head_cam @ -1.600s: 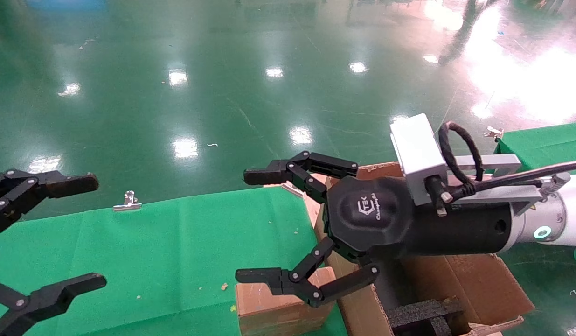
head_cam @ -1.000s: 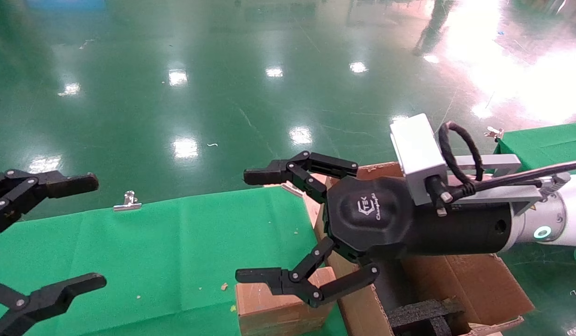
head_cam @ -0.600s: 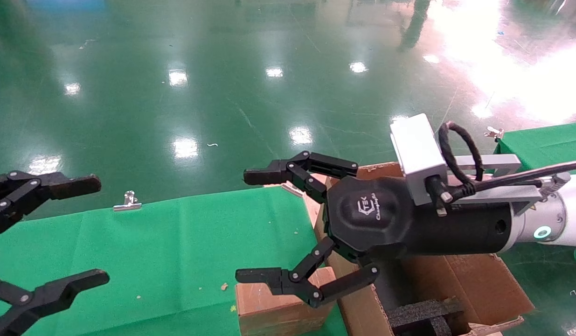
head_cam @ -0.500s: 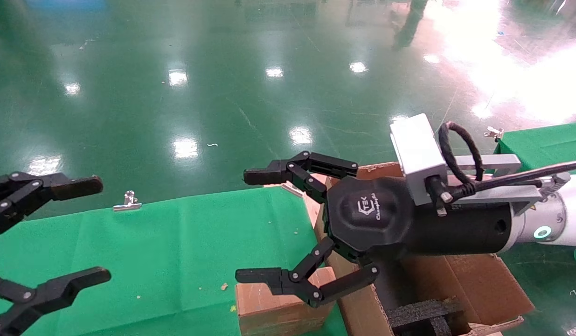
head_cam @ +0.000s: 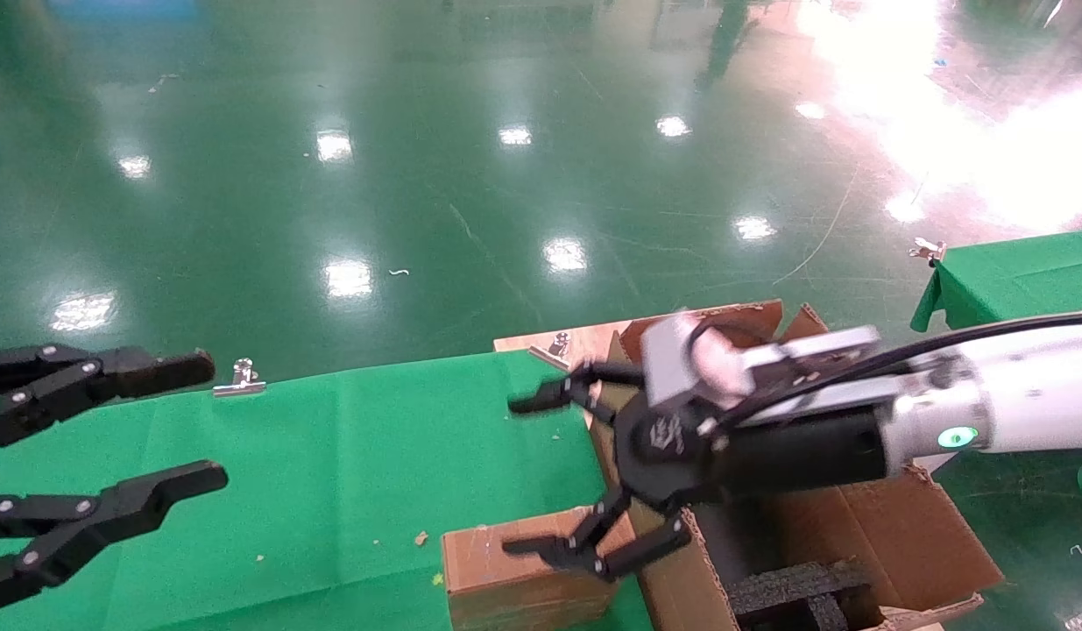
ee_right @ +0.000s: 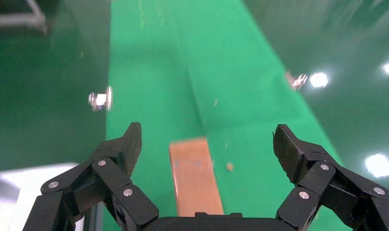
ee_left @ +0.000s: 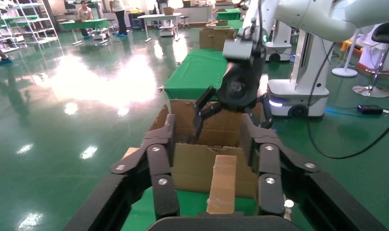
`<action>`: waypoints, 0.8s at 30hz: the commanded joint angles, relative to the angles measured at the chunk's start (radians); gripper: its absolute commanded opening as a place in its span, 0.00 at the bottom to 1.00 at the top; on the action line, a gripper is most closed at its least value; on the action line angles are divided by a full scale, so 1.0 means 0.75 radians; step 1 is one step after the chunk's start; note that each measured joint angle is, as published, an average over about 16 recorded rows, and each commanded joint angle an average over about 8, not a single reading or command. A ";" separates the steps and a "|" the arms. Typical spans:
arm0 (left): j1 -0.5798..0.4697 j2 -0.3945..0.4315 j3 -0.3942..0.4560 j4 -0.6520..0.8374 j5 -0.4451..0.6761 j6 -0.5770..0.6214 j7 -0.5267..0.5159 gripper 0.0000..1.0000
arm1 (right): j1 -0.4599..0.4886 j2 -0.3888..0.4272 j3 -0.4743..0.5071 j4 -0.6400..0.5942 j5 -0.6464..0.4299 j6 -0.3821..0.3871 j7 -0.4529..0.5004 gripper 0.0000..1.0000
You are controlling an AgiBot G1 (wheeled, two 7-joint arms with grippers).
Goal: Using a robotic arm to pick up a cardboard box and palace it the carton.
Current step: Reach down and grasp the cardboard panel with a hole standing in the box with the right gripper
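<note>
Cardboard box (head_cam: 527, 574) below right pincer (head_cam: 527, 478) — untouched

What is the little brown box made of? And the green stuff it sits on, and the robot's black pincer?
The little brown box looks like matte cardboard: dull brown faces, scuffed, with a tape strip. The green cover seems to be cloth, since it creases and is held by a metal clip. The right pincer, open above the box, looks like hard black plastic or metal with silver rivets.

Floor (head_cam: 348, 158): glossy green, mirroring ceiling lights.
Tables (ee_left: 197, 72): draped in green cloth.
Shelving (ee_left: 19, 29): stands far off.
</note>
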 commanded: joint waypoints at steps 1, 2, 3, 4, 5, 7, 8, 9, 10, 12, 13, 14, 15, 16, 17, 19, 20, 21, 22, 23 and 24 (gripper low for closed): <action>0.000 0.000 0.000 0.000 0.000 0.000 0.000 0.00 | 0.045 -0.015 -0.037 -0.013 -0.075 -0.026 0.013 1.00; 0.000 0.000 0.000 0.000 0.000 0.000 0.000 0.00 | 0.065 -0.027 -0.056 -0.023 -0.103 -0.035 0.014 1.00; 0.000 0.000 0.000 0.000 0.000 0.000 0.000 0.00 | 0.084 -0.039 -0.075 -0.032 -0.130 -0.043 0.014 1.00; 0.000 0.000 0.000 0.000 0.000 0.000 0.000 0.00 | 0.103 -0.051 -0.094 -0.040 -0.155 -0.050 0.012 1.00; 0.000 0.000 0.000 0.000 0.000 0.000 0.000 0.00 | 0.120 -0.063 -0.114 -0.050 -0.178 -0.056 0.009 1.00; 0.000 0.000 0.000 0.000 0.000 0.000 0.000 0.00 | 0.155 -0.089 -0.155 -0.066 -0.222 -0.063 -0.001 1.00; 0.000 0.000 0.000 0.000 0.000 0.000 0.000 0.00 | 0.171 -0.102 -0.177 -0.076 -0.241 -0.065 -0.008 1.00; 0.000 0.000 0.000 0.000 0.000 0.000 0.000 0.00 | 0.188 -0.116 -0.199 -0.087 -0.260 -0.067 -0.015 1.00; 0.000 0.000 0.000 0.000 0.000 0.000 0.000 0.00 | 0.204 -0.129 -0.221 -0.097 -0.279 -0.068 -0.023 1.00; 0.000 0.000 0.000 0.000 0.000 0.000 0.000 0.00 | 0.236 -0.157 -0.267 -0.120 -0.314 -0.070 -0.043 1.00; 0.000 0.000 0.000 0.000 0.000 0.000 0.000 0.00 | 0.251 -0.170 -0.290 -0.132 -0.331 -0.071 -0.054 1.00; 0.000 0.000 0.000 0.000 0.000 0.000 0.000 0.00 | 0.266 -0.184 -0.314 -0.147 -0.346 -0.071 -0.065 1.00; 0.000 0.000 0.000 0.000 0.000 0.000 0.000 0.00 | 0.280 -0.197 -0.337 -0.162 -0.359 -0.072 -0.077 1.00; 0.000 0.000 0.000 0.000 0.000 0.000 0.000 0.00 | 0.295 -0.210 -0.361 -0.177 -0.372 -0.073 -0.088 1.00; 0.000 0.000 0.000 0.000 0.000 0.000 0.000 0.00 | 0.308 -0.223 -0.385 -0.192 -0.385 -0.073 -0.100 1.00; 0.000 0.000 0.000 0.000 0.000 0.000 0.000 0.00 | 0.336 -0.247 -0.434 -0.223 -0.405 -0.075 -0.124 1.00; 0.000 0.000 0.000 0.000 0.000 0.000 0.000 0.00 | 0.350 -0.259 -0.458 -0.238 -0.414 -0.075 -0.135 1.00; 0.000 0.000 0.000 0.000 0.000 0.000 0.000 0.00 | 0.364 -0.271 -0.482 -0.252 -0.423 -0.076 -0.147 1.00; 0.000 0.000 0.000 0.000 0.000 0.000 0.000 0.00 | 0.378 -0.282 -0.505 -0.265 -0.432 -0.076 -0.159 1.00; 0.000 0.000 0.000 0.000 0.000 0.000 0.000 0.00 | 0.392 -0.293 -0.529 -0.277 -0.441 -0.076 -0.172 1.00; 0.000 0.000 0.000 0.000 0.000 0.000 0.000 0.00 | 0.406 -0.305 -0.553 -0.290 -0.450 -0.075 -0.186 1.00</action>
